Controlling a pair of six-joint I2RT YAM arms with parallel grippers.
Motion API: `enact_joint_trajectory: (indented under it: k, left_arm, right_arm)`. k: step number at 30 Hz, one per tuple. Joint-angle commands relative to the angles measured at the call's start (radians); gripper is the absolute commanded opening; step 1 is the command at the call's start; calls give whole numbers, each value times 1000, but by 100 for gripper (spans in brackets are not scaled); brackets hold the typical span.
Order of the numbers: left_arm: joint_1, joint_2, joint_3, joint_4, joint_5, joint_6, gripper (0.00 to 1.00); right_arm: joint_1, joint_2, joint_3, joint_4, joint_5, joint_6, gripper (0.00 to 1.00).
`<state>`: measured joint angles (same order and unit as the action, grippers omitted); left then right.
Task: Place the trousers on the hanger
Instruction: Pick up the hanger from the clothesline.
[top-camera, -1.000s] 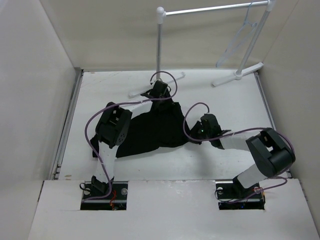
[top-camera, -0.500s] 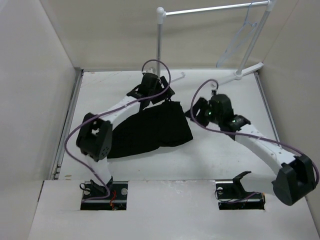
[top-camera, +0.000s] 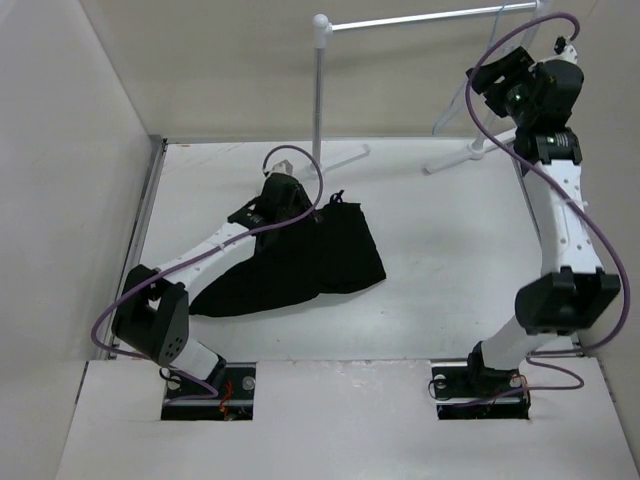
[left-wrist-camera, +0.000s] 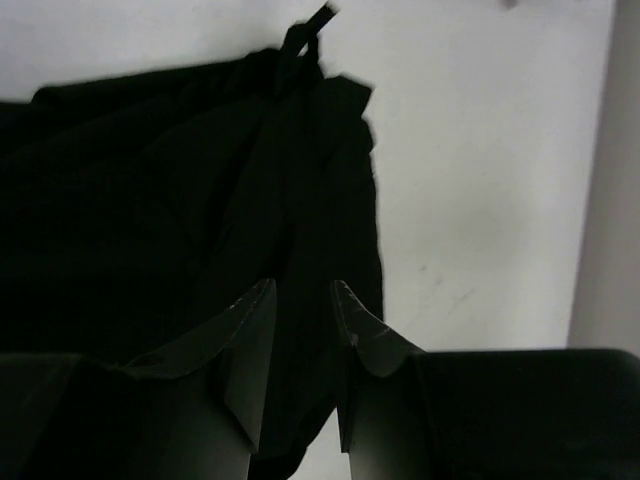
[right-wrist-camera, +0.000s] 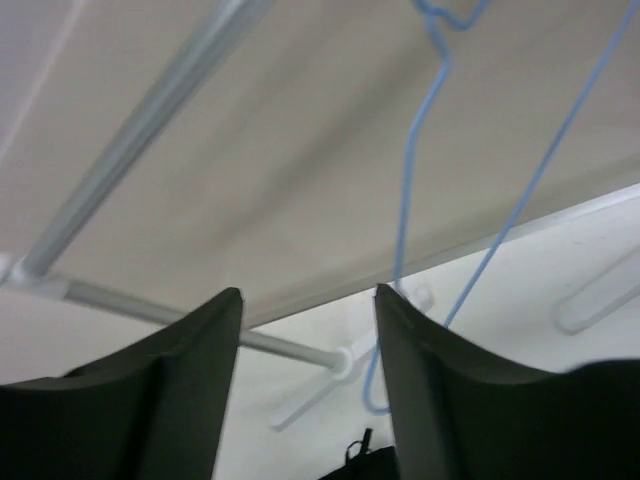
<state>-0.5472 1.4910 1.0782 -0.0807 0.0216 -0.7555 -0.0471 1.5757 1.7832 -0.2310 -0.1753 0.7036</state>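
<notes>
The black trousers lie bunched on the white table, left of centre, and fill the left of the left wrist view. My left gripper is above their upper part. Its jaws stand narrow with nothing in the gap. The thin pale blue hanger hangs from the rack at the back right. My right gripper is raised beside it, open and empty. The hanger's wire runs down just past the right fingertip.
The white tubular garment rack has its top bar across the back, a post and feet on the table; the bar shows in the right wrist view. Pale walls enclose the table on three sides. Purple cables loop off both arms.
The right arm rose from the table beside the trousers to the hanger at the rack, and its jaws opened. The left gripper went past the trousers' far edge, then rose, drew back over them and narrowed.
</notes>
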Motion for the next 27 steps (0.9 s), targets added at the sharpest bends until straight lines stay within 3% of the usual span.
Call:
enact_joint_trajectory:
  k: [1, 6, 9, 13, 16, 27]
  left_arm:
    - [-7, -21, -26, -8, 0, 15, 27]
    - [14, -5, -29, -7, 38, 18, 31]
    - [17, 5, -21, -10, 40, 18, 31]
    - [14, 18, -14, -13, 40, 16, 32]
    - [5, 25, -3, -14, 37, 15, 32]
    - [-3, 29, 49, -11, 24, 5, 37]
  right_arm:
    - [-9, 131, 145, -70, -45, -70, 67]
    - [-12, 280, 272, -36, -216, -76, 67]
    - [-7, 311, 280, -11, -234, -72, 54]
    - [-7, 313, 260, -2, -222, -79, 28]
    - [-7, 288, 248, 53, -242, -81, 19]
    - [2, 216, 318, 56, -345, -115, 13]
